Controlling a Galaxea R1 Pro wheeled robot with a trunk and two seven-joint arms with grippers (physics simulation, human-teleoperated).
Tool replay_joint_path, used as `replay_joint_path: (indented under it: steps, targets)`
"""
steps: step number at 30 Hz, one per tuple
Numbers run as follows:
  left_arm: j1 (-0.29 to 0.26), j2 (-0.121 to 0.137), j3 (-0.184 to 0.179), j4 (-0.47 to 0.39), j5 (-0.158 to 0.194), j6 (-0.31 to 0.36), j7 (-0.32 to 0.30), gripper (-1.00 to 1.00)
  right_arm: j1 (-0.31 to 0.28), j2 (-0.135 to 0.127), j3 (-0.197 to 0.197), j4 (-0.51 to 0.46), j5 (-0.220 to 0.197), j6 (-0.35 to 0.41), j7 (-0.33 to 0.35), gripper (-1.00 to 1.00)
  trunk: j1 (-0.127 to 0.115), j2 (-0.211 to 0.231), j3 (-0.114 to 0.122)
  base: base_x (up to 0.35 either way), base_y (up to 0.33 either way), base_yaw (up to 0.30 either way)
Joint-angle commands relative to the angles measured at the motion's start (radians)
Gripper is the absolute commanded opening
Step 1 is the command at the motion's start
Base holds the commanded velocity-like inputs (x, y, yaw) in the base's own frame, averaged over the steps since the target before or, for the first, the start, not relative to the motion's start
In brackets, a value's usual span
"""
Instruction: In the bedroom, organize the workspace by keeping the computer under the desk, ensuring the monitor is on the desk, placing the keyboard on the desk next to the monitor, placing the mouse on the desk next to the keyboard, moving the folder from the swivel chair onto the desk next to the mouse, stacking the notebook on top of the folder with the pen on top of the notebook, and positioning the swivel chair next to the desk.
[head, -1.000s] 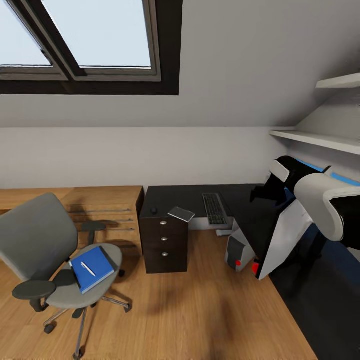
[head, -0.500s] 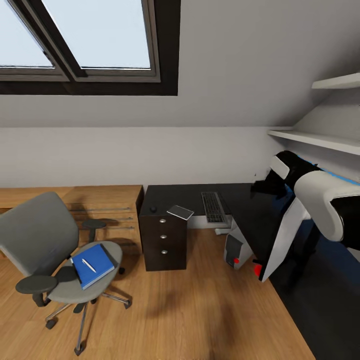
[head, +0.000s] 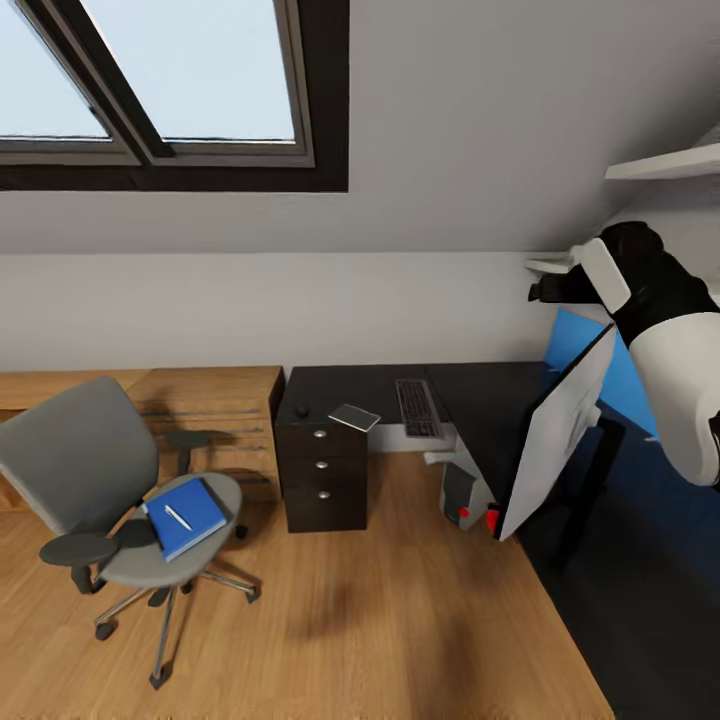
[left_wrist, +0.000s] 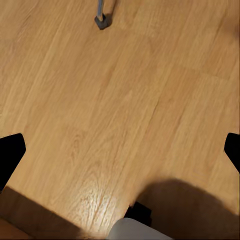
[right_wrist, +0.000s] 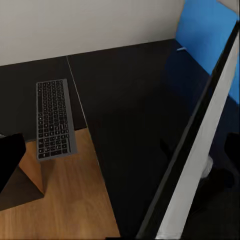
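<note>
Your wood floor (head: 380, 620) fills the near ground, matte and planked; the glossy black L-shaped table (head: 470, 395) runs along the wall, its far right end hidden behind your right arm (head: 670, 390). The monitor (head: 555, 435), a thin wide slab seen almost edge-on with its pale back toward you, stands on the table with a red dot at its lower corner; since the earlier frame more of it shows, with the arm raised. The chair (head: 90, 470), grey and rounded, stands well left of the table, carrying the flat blue folder (head: 183, 516) with the white pen (head: 178, 517) on it. The silver computer (head: 462, 492) is partly cut off by the monitor's edge. The keyboard (head: 415, 407) overhangs the table's front edge; the grey notebook (head: 354, 417) and tiny mouse (head: 302, 410) lie on the drawer end. The right pincer (head: 552, 289) stands wide open. The left pincer (left_wrist: 120, 150) stands wide over bare floor, only its black tips showing.
</note>
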Motion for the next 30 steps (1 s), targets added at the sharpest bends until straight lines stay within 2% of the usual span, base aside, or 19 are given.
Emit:
replay_joint_path:
  steps: [1,6,9,11,12,13,15,18,23,25,26,28,30]
  targets:
    - [-0.001,0.000,-0.009,0.001,0.010,-0.004,0.004,1.00,0.001,-0.005,0.008,-0.004,-0.012,0.004,-0.008,1.00,0.000,-0.001,-0.002,-0.314,-0.048,0.000]
    - [-0.001,0.000,-0.009,0.001,0.010,-0.004,0.004,1.00,0.017,-0.021,0.008,-0.067,-0.010,0.006,-0.011,1.00,0.000,-0.001,-0.002,-0.326,-0.018,0.000]
    - [-0.001,0.000,-0.009,0.001,0.010,-0.004,0.004,1.00,0.059,-0.043,0.008,-0.179,-0.009,0.006,-0.021,1.00,0.000,-0.001,-0.002,-0.332,-0.004,0.000]
    - [-0.001,0.001,-0.009,0.001,0.010,-0.004,0.004,1.00,0.118,-0.058,0.007,-0.321,-0.010,0.014,-0.040,1.00,0.000,-0.001,-0.002,-0.333,-0.001,0.000]
    - [-0.001,0.001,-0.009,0.001,0.010,-0.004,0.004,1.00,0.188,-0.064,0.006,-0.476,-0.011,0.030,-0.089,1.00,0.000,-0.001,-0.002,-0.315,0.000,0.000]
    - [-0.001,0.001,-0.009,0.001,0.010,-0.004,0.004,1.00,0.222,-0.066,0.006,-0.543,-0.013,0.034,-0.125,1.00,0.000,-0.001,-0.002,-0.296,0.000,0.000]
    - [-0.001,0.000,-0.009,0.001,0.010,-0.004,0.004,1.00,0.255,-0.067,0.005,-0.600,-0.014,0.037,-0.163,1.00,0.000,-0.001,-0.002,-0.278,0.000,0.000]
    - [-0.001,0.001,-0.009,0.001,0.010,-0.004,0.004,1.00,0.337,-0.068,0.003,-0.703,-0.016,0.039,-0.230,1.00,0.000,-0.001,-0.002,-0.214,0.000,0.000]
    - [-0.001,0.000,-0.009,0.001,0.010,-0.004,0.004,1.00,0.452,-0.068,-0.008,-0.849,-0.017,0.039,-0.260,1.00,0.000,-0.001,-0.002,-0.082,0.000,0.000]
    - [-0.001,0.001,-0.009,0.001,0.010,-0.004,0.004,1.00,0.495,-0.067,-0.038,-0.909,-0.016,0.038,-0.274,1.00,0.000,-0.001,-0.002,-0.021,0.000,0.000]
    - [-0.001,0.002,-0.010,0.001,0.010,-0.004,0.004,1.00,0.516,-0.065,-0.072,-0.936,-0.017,0.036,-0.283,1.00,0.000,-0.001,-0.002,-0.008,0.000,0.000]
    - [-0.001,0.003,-0.010,0.001,0.010,-0.004,0.004,1.00,0.531,-0.065,-0.095,-0.947,-0.017,0.025,-0.287,1.00,0.000,-0.001,-0.002,-0.006,0.000,0.000]
    - [-0.001,0.004,-0.010,0.001,0.010,-0.007,0.005,1.00,0.569,-0.064,-0.127,-0.958,-0.016,-0.034,-0.301,1.00,0.000,-0.001,-0.002,-0.003,0.000,0.000]
